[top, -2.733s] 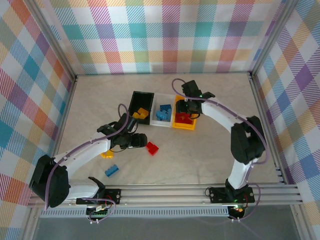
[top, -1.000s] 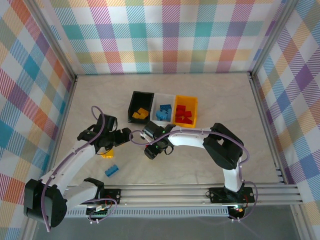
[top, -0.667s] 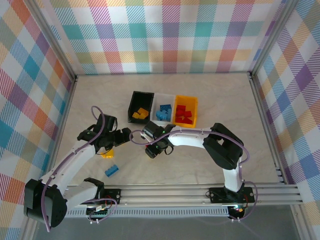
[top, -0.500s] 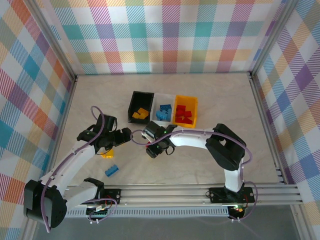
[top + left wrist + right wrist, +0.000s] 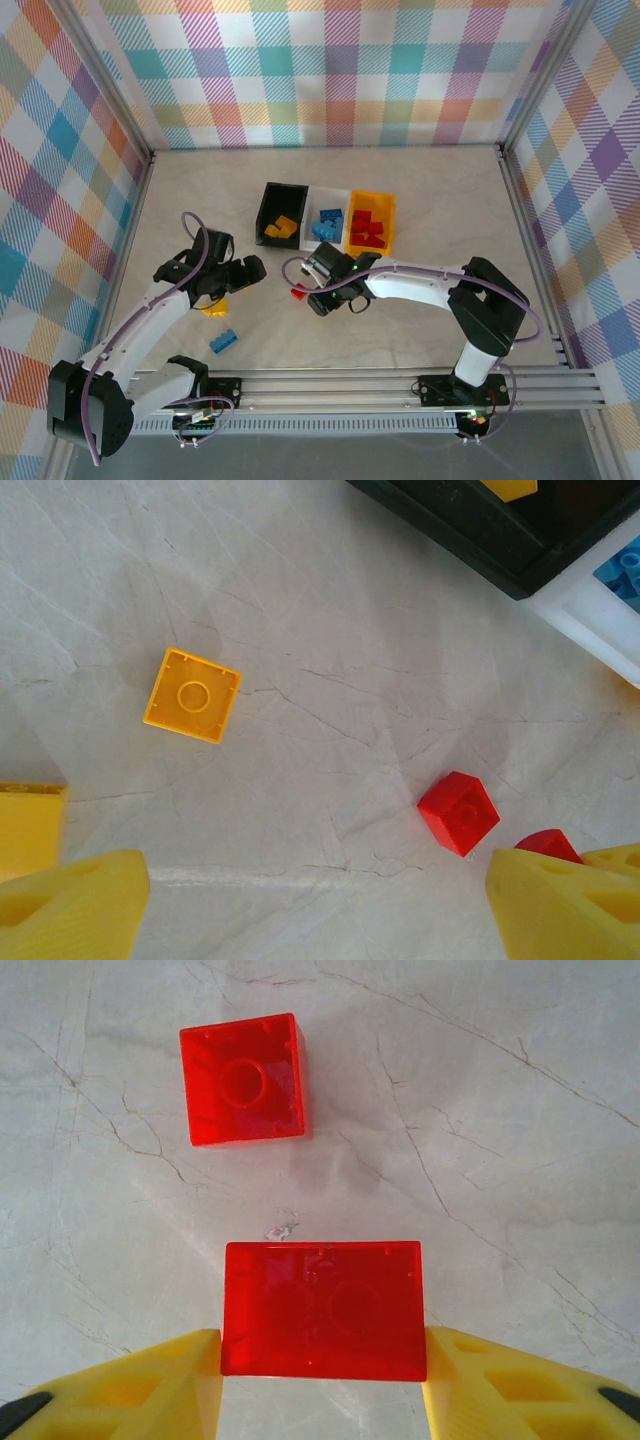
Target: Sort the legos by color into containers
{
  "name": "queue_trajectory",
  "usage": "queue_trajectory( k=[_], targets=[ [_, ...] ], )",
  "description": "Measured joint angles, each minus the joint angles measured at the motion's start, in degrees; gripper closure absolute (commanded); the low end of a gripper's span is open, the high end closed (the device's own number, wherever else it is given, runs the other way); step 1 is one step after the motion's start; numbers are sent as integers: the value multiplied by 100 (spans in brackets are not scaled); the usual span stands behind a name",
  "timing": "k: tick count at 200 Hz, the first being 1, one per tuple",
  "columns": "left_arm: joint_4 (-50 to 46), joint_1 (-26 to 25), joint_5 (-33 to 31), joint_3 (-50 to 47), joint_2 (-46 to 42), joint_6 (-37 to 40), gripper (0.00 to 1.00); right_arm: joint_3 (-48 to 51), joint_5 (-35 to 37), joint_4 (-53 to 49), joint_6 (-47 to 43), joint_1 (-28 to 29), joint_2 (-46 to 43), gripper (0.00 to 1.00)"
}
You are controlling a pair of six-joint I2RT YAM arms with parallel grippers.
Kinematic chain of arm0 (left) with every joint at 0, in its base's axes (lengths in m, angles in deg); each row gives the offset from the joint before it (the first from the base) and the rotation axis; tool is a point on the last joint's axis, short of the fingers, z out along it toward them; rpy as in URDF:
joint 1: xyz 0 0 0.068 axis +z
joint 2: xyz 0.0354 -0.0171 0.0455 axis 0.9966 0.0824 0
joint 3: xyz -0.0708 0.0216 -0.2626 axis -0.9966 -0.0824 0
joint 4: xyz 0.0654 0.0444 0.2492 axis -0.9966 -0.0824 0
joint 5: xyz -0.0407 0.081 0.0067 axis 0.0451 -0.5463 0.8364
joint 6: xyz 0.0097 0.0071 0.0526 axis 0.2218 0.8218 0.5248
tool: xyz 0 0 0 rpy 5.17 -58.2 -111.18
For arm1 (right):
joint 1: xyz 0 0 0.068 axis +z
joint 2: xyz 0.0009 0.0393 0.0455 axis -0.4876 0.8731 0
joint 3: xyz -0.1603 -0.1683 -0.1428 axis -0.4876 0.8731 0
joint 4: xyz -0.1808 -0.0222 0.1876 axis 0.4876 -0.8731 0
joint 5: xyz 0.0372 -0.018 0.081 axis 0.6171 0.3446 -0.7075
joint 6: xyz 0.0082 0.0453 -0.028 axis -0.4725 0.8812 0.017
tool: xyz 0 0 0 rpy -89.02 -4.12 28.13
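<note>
The left gripper [image 5: 318, 900] hangs over the marble table [image 5: 430, 180] with its jaws wide apart and nothing between them. A yellow square brick [image 5: 192, 695] lies loose ahead of it, and a blue brick [image 5: 223, 341] lies nearer to the arm bases. More to the right, the black bin [image 5: 270, 200] holds yellow pieces. Just before it in the middle, a smaller red brick [image 5: 243, 1078] lies free on the table. To the right of this one, the right gripper [image 5: 322, 1352] has its jaws closed on a larger red brick [image 5: 322, 1305], both pads touching its short sides; I cannot tell if the brick has already left the surface. The white bin [image 5: 327, 245] holds blue pieces, and the yellow-orange bin [image 5: 372, 252], last in the row, holds the red ones. The step in hand seems to be carrying this brick there. It should probably rise straight up first, so the loose red neighbour is not pushed, then pass well above the bin rims and let go low over the red pile, so it does not bounce out.
</note>
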Motion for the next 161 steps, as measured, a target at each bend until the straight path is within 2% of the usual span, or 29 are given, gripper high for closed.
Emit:
queue_trajectory(
  k=[91, 121, 161],
  targets=[
    [0, 0, 61, 0, 33, 42, 12, -122, 74, -87, -15, -236, -129, 51],
    [22, 0, 144, -2, 133, 44, 12, -122, 155, -201, -144, -710, -632, 50],
    [83, 0, 267, -83, 275, 44, 12, -400, 151, -400, -461, -1762, -922, 50]
  ],
)
